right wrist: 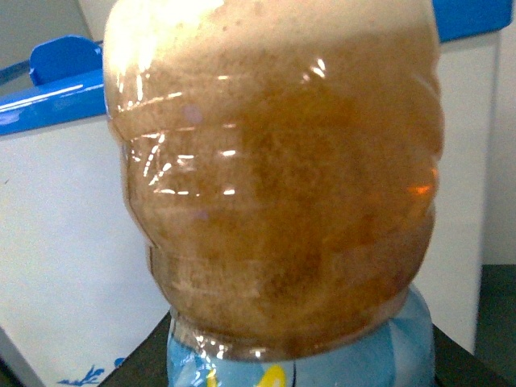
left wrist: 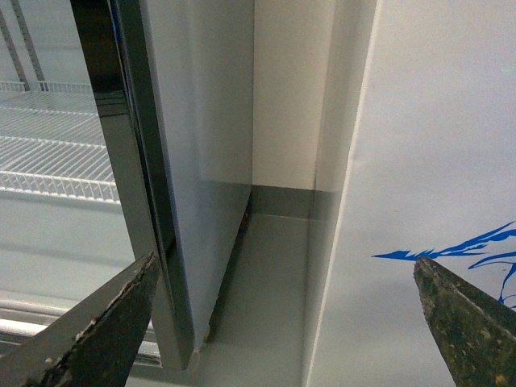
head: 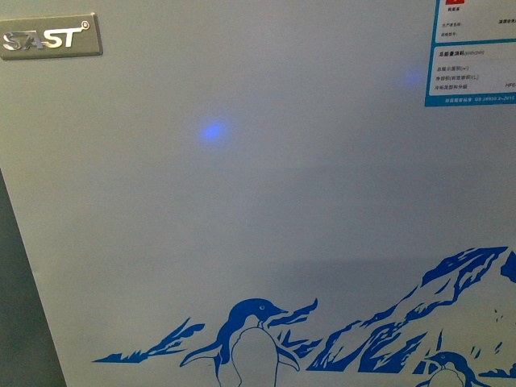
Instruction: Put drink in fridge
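A silver badge (head: pixel 50 37) reading SAST sits on the fridge (head: pixel 258 201) – smooth white front, blue penguin-and-mountain print (head: pixel 254 339) low down, a blue-edged sticker (head: pixel 472 52) of print too small to read. The drink (right wrist: pixel 274 185), a ribbed clear plastic bottle of foamy amber-brown liquid with a pale blue band at one end, is clamped in the right hand (right wrist: pixel 297 361), near the fridge's glossy blue rim (right wrist: pixel 56 97). The left hand (left wrist: pixel 284 266) is spread wide, nothing in it — scuffed dark fingers (left wrist: pixel 105 322) beside a dark-framed cabinet (left wrist: pixel 201 121) with white wire shelves (left wrist: pixel 48 153).
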`<state>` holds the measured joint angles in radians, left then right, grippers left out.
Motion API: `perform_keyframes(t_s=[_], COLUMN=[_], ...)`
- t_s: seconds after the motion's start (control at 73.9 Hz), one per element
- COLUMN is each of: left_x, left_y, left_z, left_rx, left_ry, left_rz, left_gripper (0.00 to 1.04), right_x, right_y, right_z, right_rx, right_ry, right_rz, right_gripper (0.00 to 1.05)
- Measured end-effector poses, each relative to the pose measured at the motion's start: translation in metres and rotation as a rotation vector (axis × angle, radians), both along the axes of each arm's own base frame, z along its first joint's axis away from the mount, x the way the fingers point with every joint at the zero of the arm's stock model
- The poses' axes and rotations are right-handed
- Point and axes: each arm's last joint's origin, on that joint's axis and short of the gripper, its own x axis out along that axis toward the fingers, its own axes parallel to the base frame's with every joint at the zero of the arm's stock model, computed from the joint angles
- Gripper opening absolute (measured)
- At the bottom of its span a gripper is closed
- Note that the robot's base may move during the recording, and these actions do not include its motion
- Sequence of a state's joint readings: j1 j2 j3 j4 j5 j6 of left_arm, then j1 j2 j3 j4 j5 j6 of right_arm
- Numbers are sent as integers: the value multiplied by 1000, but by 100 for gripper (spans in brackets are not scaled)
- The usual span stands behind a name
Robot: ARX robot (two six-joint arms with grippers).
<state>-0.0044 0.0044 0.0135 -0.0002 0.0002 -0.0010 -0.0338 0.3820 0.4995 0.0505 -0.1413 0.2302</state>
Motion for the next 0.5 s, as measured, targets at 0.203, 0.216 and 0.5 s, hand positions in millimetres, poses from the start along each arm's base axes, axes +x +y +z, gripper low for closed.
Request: perform_keyframes(t_s=[0.203, 0.216, 0.5], left_x=[0, 0, 0], left_y=[0, 0, 0], left_z=[0, 0, 0], left_rx=[0, 0, 0], left_ry=[0, 0, 0], left_rz=[0, 0, 0], left_gripper=[97, 97, 97], right_x=[-6, -6, -3], right_y=[3, 3, 5], right_z=[3, 3, -5], right_rx=[-34, -38, -119], right_ry=[-41, -42, -29], right_rz=[-48, -47, -102], right_gripper=[42, 42, 42])
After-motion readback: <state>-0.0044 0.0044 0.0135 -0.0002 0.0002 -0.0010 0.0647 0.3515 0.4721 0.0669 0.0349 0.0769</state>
